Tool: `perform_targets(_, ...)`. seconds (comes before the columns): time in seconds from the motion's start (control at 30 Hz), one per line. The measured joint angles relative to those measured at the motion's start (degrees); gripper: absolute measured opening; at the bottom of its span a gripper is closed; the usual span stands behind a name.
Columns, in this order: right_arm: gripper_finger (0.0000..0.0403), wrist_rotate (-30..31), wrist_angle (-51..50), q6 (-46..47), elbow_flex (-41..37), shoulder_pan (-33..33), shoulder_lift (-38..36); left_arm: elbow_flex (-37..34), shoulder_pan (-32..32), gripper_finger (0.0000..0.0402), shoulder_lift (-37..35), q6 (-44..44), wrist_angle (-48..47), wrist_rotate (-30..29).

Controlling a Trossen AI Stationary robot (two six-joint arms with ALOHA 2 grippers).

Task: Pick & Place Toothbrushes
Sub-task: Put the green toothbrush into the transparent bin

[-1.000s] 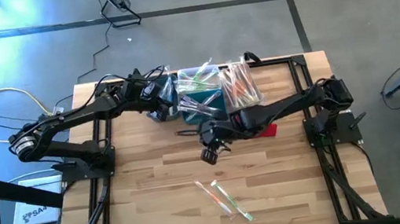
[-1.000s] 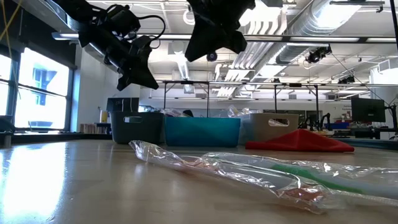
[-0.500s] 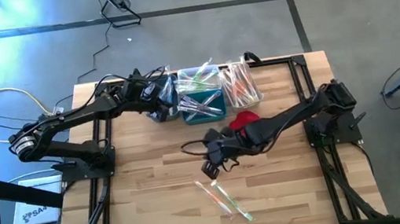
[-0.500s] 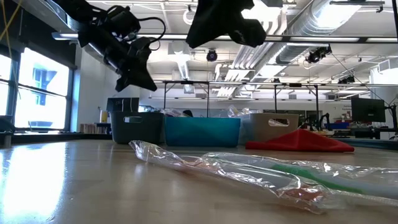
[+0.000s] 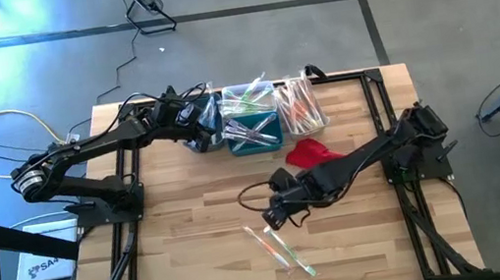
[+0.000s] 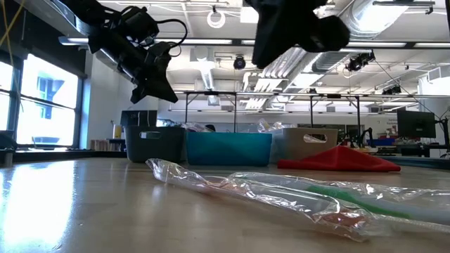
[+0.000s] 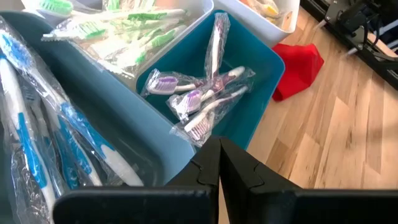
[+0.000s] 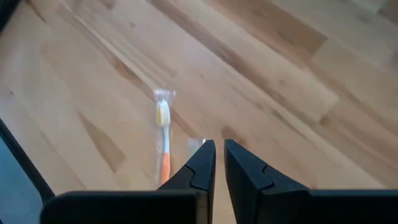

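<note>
So the loose toothbrushes point(image 5: 279, 248) are lying flat in their clear wrappers on the bare wood table point(image 5: 187, 249), well in front of the teal bin point(image 5: 255, 131), and I'd guess they sit out there simply because they haven't been sorted yet. The right gripper point(image 5: 273, 218) hangs just behind them, between them and the teal bin, with its fingers nearly pinched together and nothing in them; its wrist view shows an orange-handled brush point(image 8: 163, 146) on the wood right ahead, so it looks lined up for a pick and would need to spread first. Beside the teal bin is the red cloth point(image 5: 311, 152). The teal bin already holds wrapped brushes, as does the white bin point(image 5: 300, 105) next to it. The left gripper point(image 5: 197, 133) waits shut over the grey bin point(image 5: 205, 138) on the teal bin's other side.
</note>
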Motion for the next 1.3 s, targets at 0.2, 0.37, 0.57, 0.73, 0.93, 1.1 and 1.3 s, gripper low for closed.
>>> perform_targets(0.2,0.0026,0.03,-1.72,1.98,0.0,3.0,0.0,0.0,0.01,0.0,0.0,-1.48,0.08,-0.07)
perform_targets(0.37,0.0026,3.03,-2.95,3.75,-0.01,4.16,0.0,0.0,0.02,0.0,0.0,-2.99,0.05,-0.09)
perform_targets(0.57,0.0026,6.48,-3.47,5.43,-0.01,3.07,0.0,0.0,0.0,0.0,0.0,-2.99,0.06,-0.11)
perform_targets(0.73,0.0026,6.2,-3.47,5.38,0.0,2.64,0.02,0.0,0.0,0.0,0.0,-2.99,0.09,-0.11)
perform_targets(0.93,0.0026,6.15,-3.47,5.35,0.0,2.68,0.02,-0.02,0.0,0.0,0.0,-2.99,0.11,-0.8)
perform_targets(1.1,0.0038,6.97,-3.37,7.64,-0.01,2.79,0.07,-0.02,0.02,0.0,0.0,-2.99,0.11,-2.64)
perform_targets(1.3,0.009,6.39,-3.29,8.59,0.0,3.06,1.36,-0.04,0.02,0.0,0.0,-2.99,0.11,-3.04)
